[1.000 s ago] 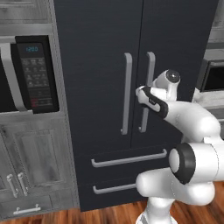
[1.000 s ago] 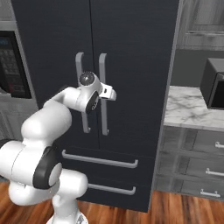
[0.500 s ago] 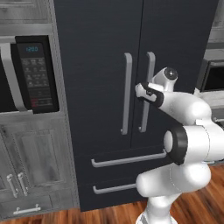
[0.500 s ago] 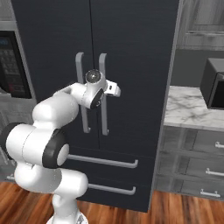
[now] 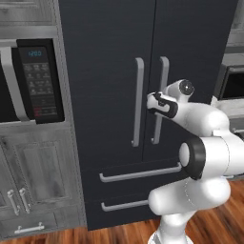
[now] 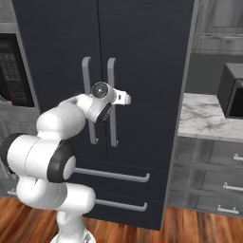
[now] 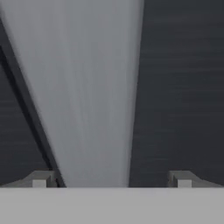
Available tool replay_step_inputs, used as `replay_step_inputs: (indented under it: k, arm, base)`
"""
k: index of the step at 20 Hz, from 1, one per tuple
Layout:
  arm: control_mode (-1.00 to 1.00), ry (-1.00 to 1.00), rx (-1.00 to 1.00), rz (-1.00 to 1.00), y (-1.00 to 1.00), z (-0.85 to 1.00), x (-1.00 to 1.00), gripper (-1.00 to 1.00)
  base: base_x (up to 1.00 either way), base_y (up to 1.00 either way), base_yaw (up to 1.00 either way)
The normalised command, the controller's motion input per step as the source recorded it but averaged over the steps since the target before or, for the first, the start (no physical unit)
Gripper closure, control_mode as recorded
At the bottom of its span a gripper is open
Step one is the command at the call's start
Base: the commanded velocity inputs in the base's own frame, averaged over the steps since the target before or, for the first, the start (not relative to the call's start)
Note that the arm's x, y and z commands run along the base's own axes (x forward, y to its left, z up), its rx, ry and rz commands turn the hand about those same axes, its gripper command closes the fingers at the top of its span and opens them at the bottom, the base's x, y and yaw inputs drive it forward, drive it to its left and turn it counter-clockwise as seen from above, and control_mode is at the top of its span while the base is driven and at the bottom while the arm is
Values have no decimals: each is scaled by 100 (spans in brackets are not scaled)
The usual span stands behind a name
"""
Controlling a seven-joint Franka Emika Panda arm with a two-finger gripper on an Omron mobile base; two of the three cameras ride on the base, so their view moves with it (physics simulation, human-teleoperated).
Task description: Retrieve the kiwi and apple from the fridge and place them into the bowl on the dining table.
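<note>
Hand view: claw (image 7: 111,179) wide, apparently astride the fridge (image 7: 183,87) handle (image 7: 94,96), doors shut.

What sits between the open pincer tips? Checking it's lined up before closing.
The fridge's right door handle runs up between the pincer tips, in the hand view.

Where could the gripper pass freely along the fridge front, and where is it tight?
Free: the plain door panels of the fridge outside its two vertical handles, and the strip between the drawer handle and the door bottoms. Tight: the narrow gap between the left handle and right handle, where the open gripper straddles the right one.
</note>
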Motion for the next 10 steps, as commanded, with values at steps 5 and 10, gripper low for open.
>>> replay_step_inputs:
  k: [5,10]
  arm:
    - [-100,0,0,0,0,-2,50,100]
    - [-100,7,0,0,-26,0,-28,100]
  base:
    - [0,0,0]
    - [0,0,0]
